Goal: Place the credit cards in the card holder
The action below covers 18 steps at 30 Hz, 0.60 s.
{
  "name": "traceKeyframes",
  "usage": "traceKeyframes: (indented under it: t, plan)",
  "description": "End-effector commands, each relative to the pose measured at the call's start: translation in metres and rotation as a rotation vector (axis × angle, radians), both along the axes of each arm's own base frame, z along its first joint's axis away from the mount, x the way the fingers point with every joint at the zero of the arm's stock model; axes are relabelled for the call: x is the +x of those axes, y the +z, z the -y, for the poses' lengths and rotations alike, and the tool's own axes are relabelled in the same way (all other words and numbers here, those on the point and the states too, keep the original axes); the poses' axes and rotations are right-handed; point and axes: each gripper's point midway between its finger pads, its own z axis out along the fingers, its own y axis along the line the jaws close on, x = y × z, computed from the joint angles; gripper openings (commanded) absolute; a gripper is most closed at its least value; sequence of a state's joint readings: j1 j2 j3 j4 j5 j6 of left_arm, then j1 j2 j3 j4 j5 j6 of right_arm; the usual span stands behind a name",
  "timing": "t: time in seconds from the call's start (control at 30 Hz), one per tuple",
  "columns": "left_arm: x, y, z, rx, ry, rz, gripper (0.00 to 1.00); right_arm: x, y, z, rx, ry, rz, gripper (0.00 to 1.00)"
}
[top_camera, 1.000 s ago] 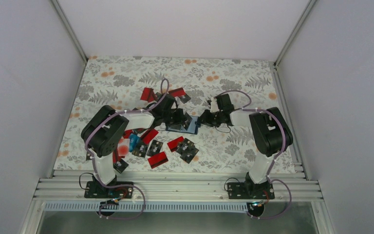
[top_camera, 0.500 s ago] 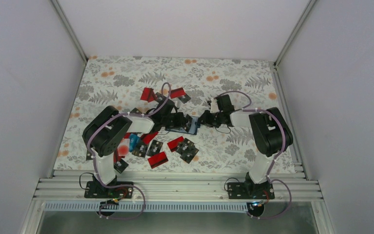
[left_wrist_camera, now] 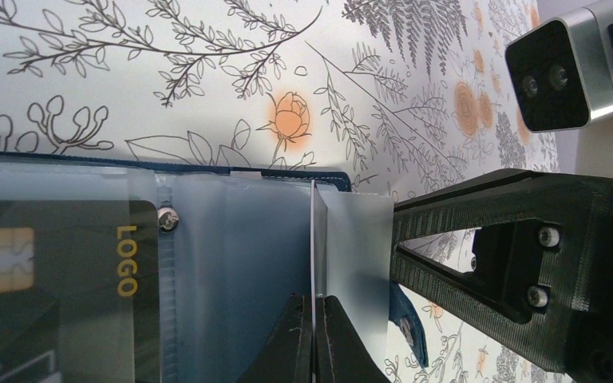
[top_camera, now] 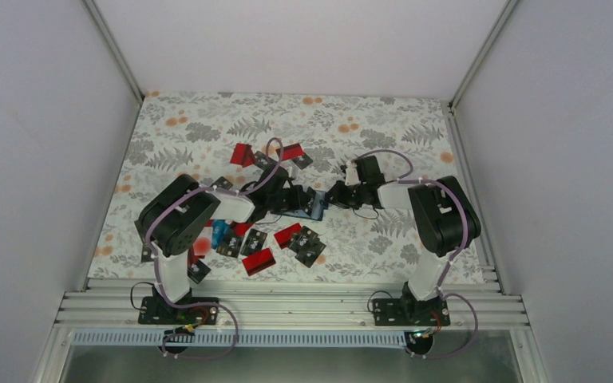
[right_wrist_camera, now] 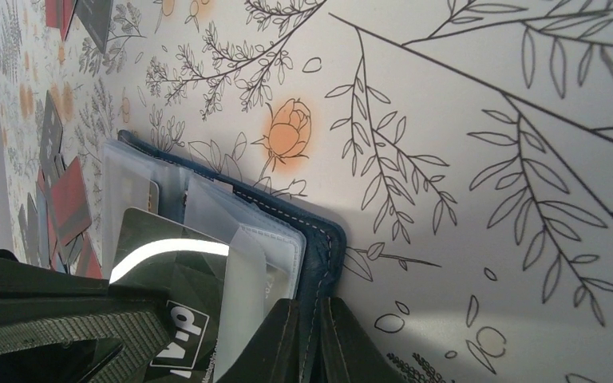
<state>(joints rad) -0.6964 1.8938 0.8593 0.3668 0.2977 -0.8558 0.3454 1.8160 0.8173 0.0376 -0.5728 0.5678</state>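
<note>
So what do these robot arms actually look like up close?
The left arm and right arm are alike: chunky black joints joined by white tubes, with thin purple cables looped along them. The jaws are matte black plastic fastened with small silver screws.

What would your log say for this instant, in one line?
left gripper: shut on a black card at a sleeve of the holder | right gripper: shut on holder's edge | another black card: in holder | loose cards: on table
</note>
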Motion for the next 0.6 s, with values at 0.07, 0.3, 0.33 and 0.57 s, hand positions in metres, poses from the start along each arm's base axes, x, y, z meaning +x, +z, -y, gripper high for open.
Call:
traceKeyframes:
  t: [0.07,0.3,0.33,0.57]
  plan:
    - [-0.02,-0.039,-0.011,0.074,0.03,-0.085,0.02,-0.031,-0.031,0.013,-0.07,-0.022,-0.144,0.11]
    - [-0.023,-0.045,-0.003,0.067,0.042,-0.099,0.02,-0.034,-0.036,0.014,-0.068,-0.031,-0.164,0.11]
    - [-0.024,-0.047,-0.003,0.07,0.041,-0.104,0.02,-0.035,-0.036,0.014,-0.067,-0.032,-0.164,0.11]
    - [-0.026,-0.05,0.003,0.071,0.048,-0.113,0.03,-0.038,-0.038,0.014,-0.064,-0.041,-0.178,0.11]
